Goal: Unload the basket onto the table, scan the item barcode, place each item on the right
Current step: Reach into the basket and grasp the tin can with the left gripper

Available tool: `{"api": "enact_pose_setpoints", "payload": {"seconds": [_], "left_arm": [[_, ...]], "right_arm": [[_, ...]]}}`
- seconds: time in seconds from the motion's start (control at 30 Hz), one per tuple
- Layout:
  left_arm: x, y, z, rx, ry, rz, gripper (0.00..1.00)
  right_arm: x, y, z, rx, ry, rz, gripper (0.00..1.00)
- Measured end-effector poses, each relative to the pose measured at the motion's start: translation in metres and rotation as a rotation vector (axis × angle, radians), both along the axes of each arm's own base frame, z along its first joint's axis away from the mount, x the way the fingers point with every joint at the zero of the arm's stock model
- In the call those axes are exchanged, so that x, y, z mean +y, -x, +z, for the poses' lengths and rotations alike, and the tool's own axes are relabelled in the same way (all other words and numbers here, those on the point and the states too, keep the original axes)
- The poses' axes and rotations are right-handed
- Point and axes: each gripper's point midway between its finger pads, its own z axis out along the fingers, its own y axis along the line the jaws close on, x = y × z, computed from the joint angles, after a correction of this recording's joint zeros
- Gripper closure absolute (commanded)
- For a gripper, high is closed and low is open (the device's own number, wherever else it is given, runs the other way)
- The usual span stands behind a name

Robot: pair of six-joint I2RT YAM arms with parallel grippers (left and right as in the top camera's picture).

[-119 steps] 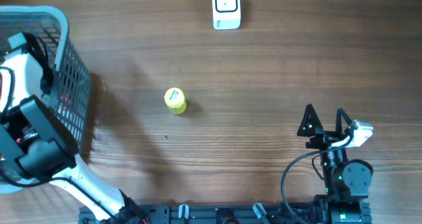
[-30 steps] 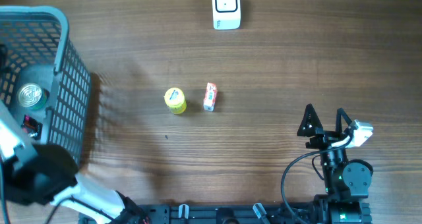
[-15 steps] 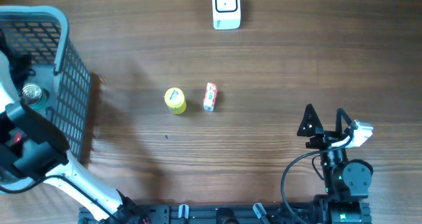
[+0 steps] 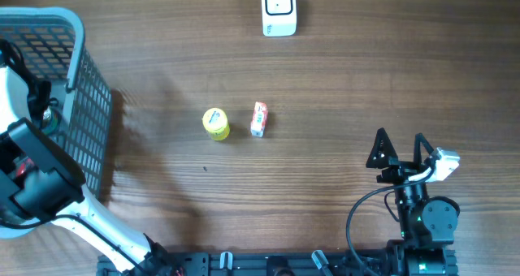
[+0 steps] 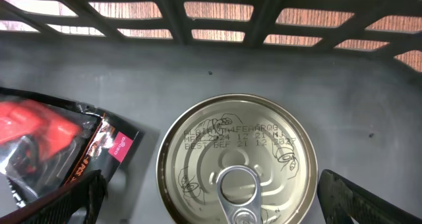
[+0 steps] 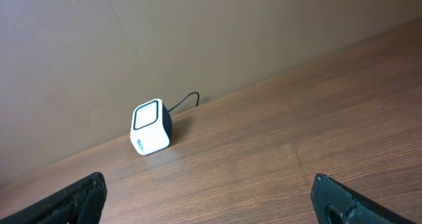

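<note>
Alignment decides the coming grasp: the silver round tin can with a pull-tab lid [image 5: 236,161] stands upright on the floor of the grey plastic mesh basket [image 4: 85,89]. Its long axis points straight up at the left gripper [image 5: 224,197], which hangs directly above it. That gripper is spread wide and holds nothing. In the left wrist view its two dark fingers [image 5: 72,199] show to either side of the lid, so a straight descent should bracket the can. A black packet with a red item inside lies just beside the can on one side and may crowd that finger. The right gripper [image 4: 400,150], also wide open and empty, sits well apart at the near edge of the brown wooden desk [image 4: 366,73]. It faces the white cube-shaped scanner [image 4: 279,9], so the left arm is plainly the nearer one.
</note>
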Motion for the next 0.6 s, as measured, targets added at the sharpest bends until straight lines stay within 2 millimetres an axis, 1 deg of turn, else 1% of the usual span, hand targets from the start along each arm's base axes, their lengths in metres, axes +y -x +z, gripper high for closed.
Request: {"api": "enact_pose_setpoints", "payload": {"seconds": [0.03, 0.2, 0.33, 0.4, 0.43, 0.5, 0.6], "left_arm": [[0.0, 0.0, -0.001, -0.001, -0.001, 0.0, 0.0], [0.001, -0.001, -0.019, -0.02, -0.014, 0.0, 0.0], [0.002, -0.003, -0.023, -0.038, -0.026, 0.0, 0.0], [0.004, -0.006, -0.023, -0.051, -0.035, 0.0, 0.14], [0.005, -0.008, -0.022, -0.057, -0.039, 0.0, 0.15], [0.007, -0.01, -0.022, -0.068, -0.047, -0.001, 0.15], [0.008, -0.012, -0.021, -0.078, -0.054, 0.0, 0.1]], "right_arm": [[0.0, 0.0, 0.0, 0.0, 0.0, 0.0, 0.0], [0.0, 0.0, 0.0, 0.0, 0.0, 0.0, 0.0], [0.0, 0.0, 0.0, 0.0, 0.0, 0.0, 0.0], [0.0, 0.0, 0.0, 0.0, 0.0, 0.0, 0.0], [0.0, 0.0, 0.0, 0.0, 0.0, 0.0, 0.0], [0.0, 0.0, 0.0, 0.0, 0.0, 0.0, 0.0], [0.0, 0.0, 0.0, 0.0, 0.0, 0.0, 0.0]]}}
